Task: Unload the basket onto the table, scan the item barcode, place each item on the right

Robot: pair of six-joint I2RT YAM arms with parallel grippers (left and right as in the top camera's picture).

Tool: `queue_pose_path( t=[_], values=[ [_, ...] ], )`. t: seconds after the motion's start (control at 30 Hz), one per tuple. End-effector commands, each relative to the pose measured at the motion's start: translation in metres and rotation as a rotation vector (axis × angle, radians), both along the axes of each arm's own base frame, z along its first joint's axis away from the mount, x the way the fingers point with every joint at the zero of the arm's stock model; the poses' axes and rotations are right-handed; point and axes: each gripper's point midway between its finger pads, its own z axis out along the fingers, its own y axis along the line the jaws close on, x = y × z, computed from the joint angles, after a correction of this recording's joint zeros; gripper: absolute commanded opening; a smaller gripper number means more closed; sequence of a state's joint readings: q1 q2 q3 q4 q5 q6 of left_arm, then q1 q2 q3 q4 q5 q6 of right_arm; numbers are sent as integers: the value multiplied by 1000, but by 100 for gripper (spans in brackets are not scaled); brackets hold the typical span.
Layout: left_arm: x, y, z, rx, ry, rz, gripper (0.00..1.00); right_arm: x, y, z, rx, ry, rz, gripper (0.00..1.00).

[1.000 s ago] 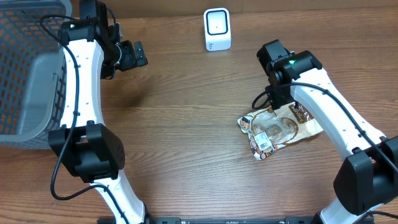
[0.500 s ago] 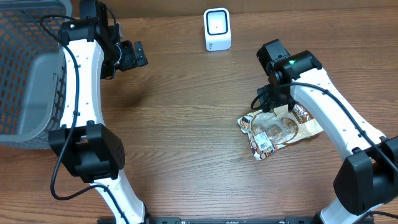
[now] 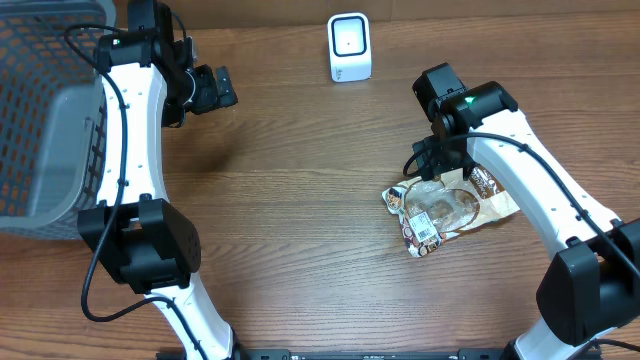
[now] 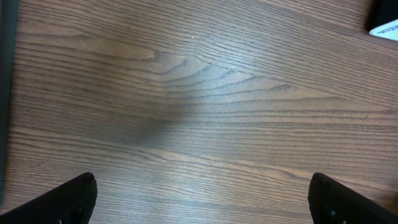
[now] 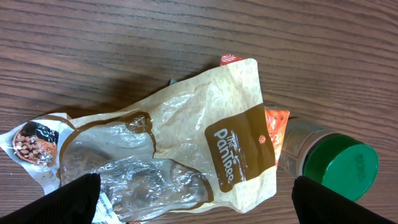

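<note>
My right gripper (image 3: 434, 167) hangs spread wide over the snack pouch (image 5: 186, 143), which lies flat at the table's four o'clock. My left gripper (image 3: 222, 90) is spread too. I judge the slick film could slip or crumple, hiding its barcode label (image 3: 425, 232) from the scanner (image 3: 349, 47) at twelve o'clock.

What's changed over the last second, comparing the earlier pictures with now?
The right gripper eased down a little closer over the snack bag, jaws open, taking hold of nothing. The left gripper, the snack bag, the scanner and the basket stayed put.
</note>
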State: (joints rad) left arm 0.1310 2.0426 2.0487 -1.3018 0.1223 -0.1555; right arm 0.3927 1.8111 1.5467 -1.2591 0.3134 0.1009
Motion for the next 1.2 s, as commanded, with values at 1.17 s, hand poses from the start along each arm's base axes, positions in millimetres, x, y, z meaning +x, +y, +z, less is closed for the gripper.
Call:
queue_pose_path(
  t=[1.17],
  values=[
    [3,1,3,5,-10,10,100,-65,-30,214,268,-640,-17,100]
  ],
)
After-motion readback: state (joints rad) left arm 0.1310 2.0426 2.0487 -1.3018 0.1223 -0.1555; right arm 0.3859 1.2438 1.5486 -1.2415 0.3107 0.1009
